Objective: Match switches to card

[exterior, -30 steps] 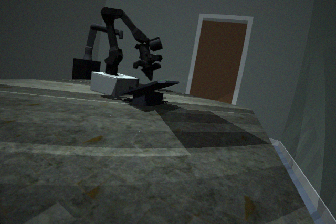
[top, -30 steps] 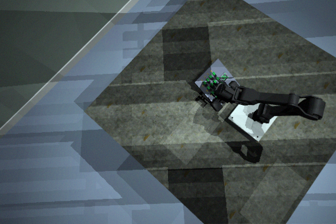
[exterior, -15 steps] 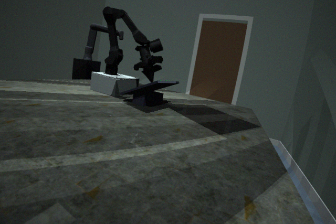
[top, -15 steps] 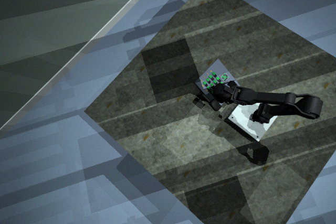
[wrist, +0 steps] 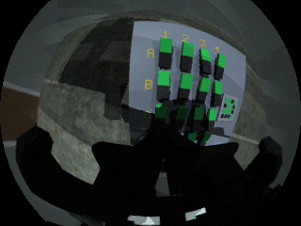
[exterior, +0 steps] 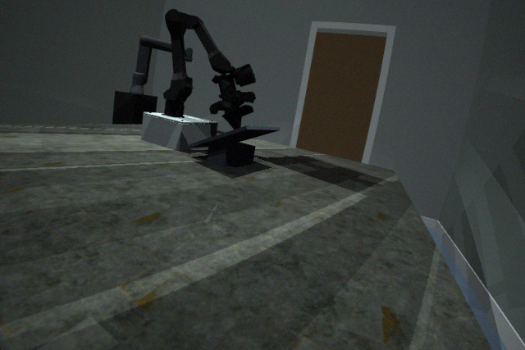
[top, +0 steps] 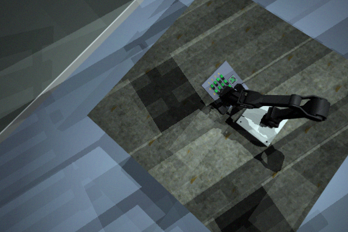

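Observation:
The tilted grey panel [top: 226,68] [exterior: 262,129] [wrist: 141,40] bears a grid of green and dark grey switches. In the wrist view, switch A1 [wrist: 166,46] and switch B1 [wrist: 163,78] show beside the row letters, with their rows running right. Row C is in shadow, including switch C1 [wrist: 161,111]; switch C4 [wrist: 213,114] is brighter. Row D is mostly hidden by the fingers. The small card [top: 232,79] [wrist: 229,108] is right of the grid; its squares are too small to read surely. My gripper [exterior: 237,125] [wrist: 160,124] is shut and empty, tips low over the near-left part; contact cannot be told.
The arm's pale base box [top: 253,119] [exterior: 163,132] stands just nearer than the panel. A dark wedge support [exterior: 239,154] holds the panel up. The arm reaches over the panel's near side. A second grey arm [exterior: 143,58] stands in the background, well to the left of a brown door [exterior: 341,92].

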